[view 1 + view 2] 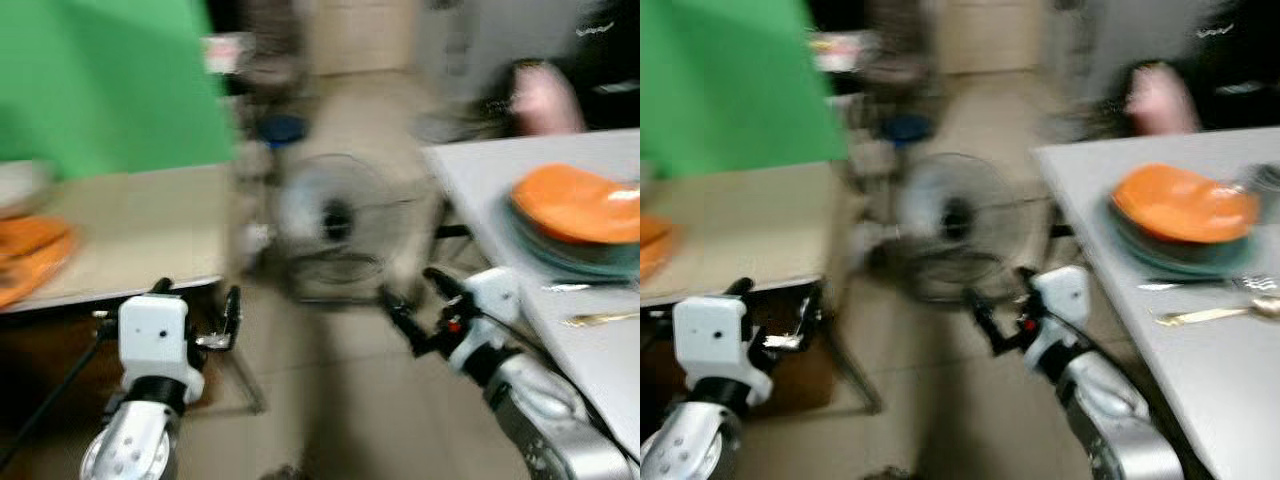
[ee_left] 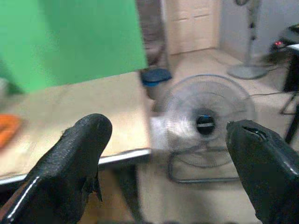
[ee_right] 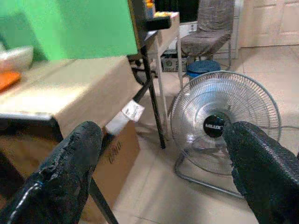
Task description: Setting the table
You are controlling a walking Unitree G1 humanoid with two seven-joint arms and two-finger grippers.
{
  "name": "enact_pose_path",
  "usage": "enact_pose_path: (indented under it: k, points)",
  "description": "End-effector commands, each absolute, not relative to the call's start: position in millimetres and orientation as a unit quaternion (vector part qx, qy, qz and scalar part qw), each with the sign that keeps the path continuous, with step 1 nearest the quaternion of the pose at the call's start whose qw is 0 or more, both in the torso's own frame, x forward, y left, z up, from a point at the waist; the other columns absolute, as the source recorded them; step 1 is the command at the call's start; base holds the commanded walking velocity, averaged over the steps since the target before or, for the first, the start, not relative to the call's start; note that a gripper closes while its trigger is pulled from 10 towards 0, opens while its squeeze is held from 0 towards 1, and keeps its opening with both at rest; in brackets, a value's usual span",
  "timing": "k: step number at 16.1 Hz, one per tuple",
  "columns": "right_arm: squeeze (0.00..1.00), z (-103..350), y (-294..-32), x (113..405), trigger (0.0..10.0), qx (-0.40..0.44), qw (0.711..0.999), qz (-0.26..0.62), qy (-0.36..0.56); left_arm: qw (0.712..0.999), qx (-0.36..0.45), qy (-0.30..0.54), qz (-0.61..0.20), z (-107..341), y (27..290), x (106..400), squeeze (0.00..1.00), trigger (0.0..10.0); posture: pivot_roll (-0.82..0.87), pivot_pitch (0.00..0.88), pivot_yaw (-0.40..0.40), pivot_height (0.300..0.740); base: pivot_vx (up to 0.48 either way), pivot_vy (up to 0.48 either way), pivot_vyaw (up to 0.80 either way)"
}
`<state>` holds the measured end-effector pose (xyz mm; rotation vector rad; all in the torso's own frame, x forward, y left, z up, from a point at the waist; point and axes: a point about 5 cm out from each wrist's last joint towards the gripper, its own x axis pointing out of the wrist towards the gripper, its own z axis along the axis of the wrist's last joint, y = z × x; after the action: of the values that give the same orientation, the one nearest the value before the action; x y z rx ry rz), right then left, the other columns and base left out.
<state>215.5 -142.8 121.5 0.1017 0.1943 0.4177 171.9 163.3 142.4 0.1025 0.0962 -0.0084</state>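
Note:
An orange plate [image 1: 1185, 204] lies on a stack of darker plates [image 1: 1170, 250] on the white table [image 1: 1200, 370] to my right. A silver utensil [image 1: 1200, 284] and a gold one [image 1: 1210, 315] lie beside the stack. On the tan table [image 1: 140, 230] to my left, orange dishes [image 1: 30, 255] sit at its left end. My left gripper [image 1: 197, 312] hangs open and empty before the tan table's edge. My right gripper [image 1: 418, 298] is open and empty over the floor, short of the white table. The head views are blurred.
A floor fan [image 1: 335, 225] stands between the two tables, straight ahead. A green screen [image 1: 100, 80] rises behind the tan table. A blue bin [image 3: 205, 69] and a chair [image 3: 205, 28] stand further back. A person's pink sleeve [image 1: 545, 100] shows beyond the white table.

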Motion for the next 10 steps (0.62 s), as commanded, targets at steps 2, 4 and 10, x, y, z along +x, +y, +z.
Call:
enact_pose_path:
  k: [2, 4, 10]
  points:
    - [0.25, 123, -142, 218, 10.0, 0.058, 0.977, 0.185, 0.092, 0.997, 0.061, 0.039, -0.002, 147, 167, 177, 0.00, 10.0, -0.05, 0.029, 0.063, 0.740, 0.000, 0.309, 0.00]
    - [0.00, 126, -144, 223, 10.0, 0.062, 0.981, 0.161, 0.085, 0.997, 0.069, 0.034, -0.006, 149, 170, 182, 0.00, 10.0, -0.05, 0.027, 0.066, 0.740, 0.000, 0.328, 0.00]
    - [0.00, 127, -148, 227, 10.0, 0.074, 0.985, 0.127, 0.085, 0.997, 0.072, 0.027, -0.010, 152, 172, 186, 0.00, 10.0, -0.06, 0.034, 0.062, 0.740, 0.000, 0.400, -0.38]
